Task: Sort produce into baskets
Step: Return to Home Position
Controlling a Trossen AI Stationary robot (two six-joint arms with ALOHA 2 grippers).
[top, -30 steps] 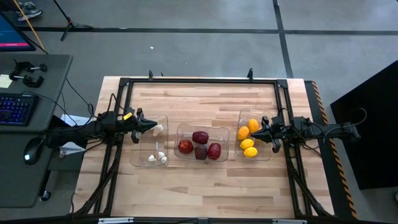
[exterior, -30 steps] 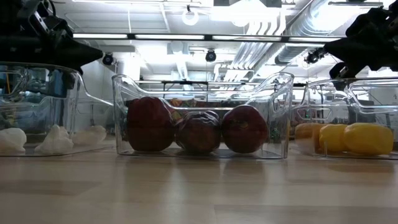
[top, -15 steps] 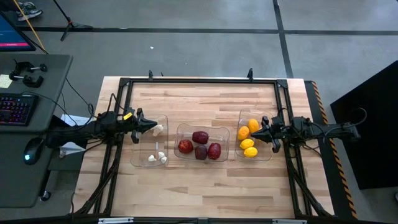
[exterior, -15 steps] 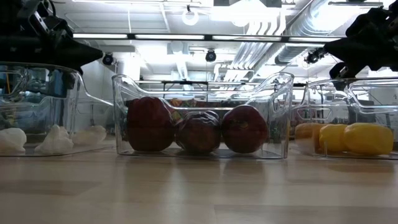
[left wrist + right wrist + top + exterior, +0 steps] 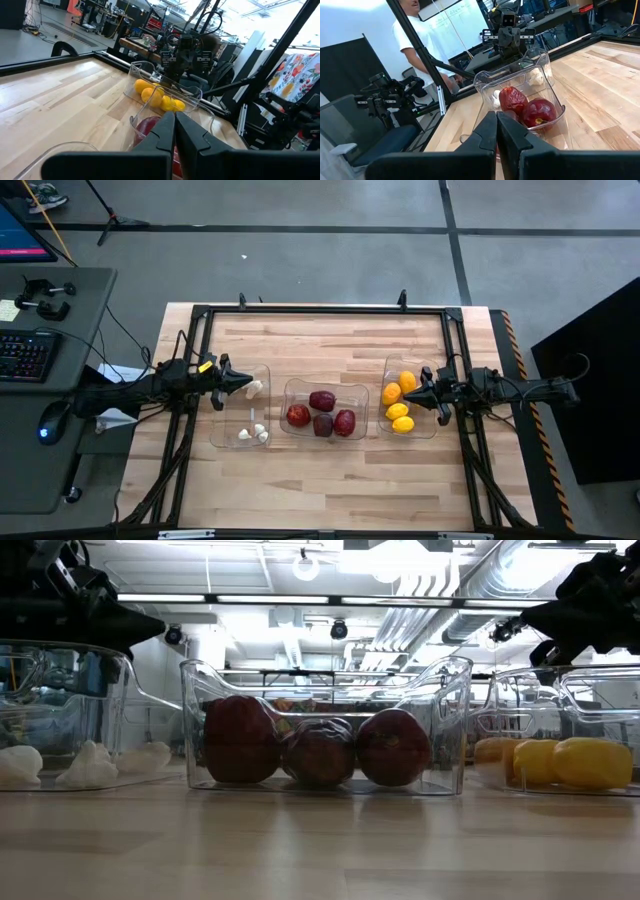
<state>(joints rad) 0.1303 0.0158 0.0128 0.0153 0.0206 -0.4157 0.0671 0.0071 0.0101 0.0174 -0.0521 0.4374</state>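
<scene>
The left gripper (image 5: 174, 120) has its 2 fingers pressed together with nothing between them. In the high view it reaches in from the left side of the wooden table (image 5: 330, 340), and its tip hangs over the far end of the left bin (image 5: 60, 690). In the low view it sits above that bin's rim, clear of the contents. The right gripper (image 5: 496, 117) is likewise closed on nothing. It comes in from the right side, with its tip over the right bin (image 5: 590, 705), just beside the fruit there and above the rim.

The 3 clear bins stand in a row across the middle of the table. The middle bin (image 5: 445, 700) is set a little nearer the front edge than the other 2. The left bin holds the white garlic pieces (image 5: 90, 765): 1 lies close under the left gripper's tip, and the others are clustered at the near end. The middle bin holds 4 dark red fruits (image 5: 240, 740), packed close together and touching. The right bin holds 2 orange fruits (image 5: 407, 381) at its far end and 2 yellow fruits (image 5: 592, 762) nearer the front. No produce lies on the bare wood outside the bins.

Beyond the table, the right wrist view shows a person (image 5: 412, 45) in a white shirt standing behind the left arm's side.
</scene>
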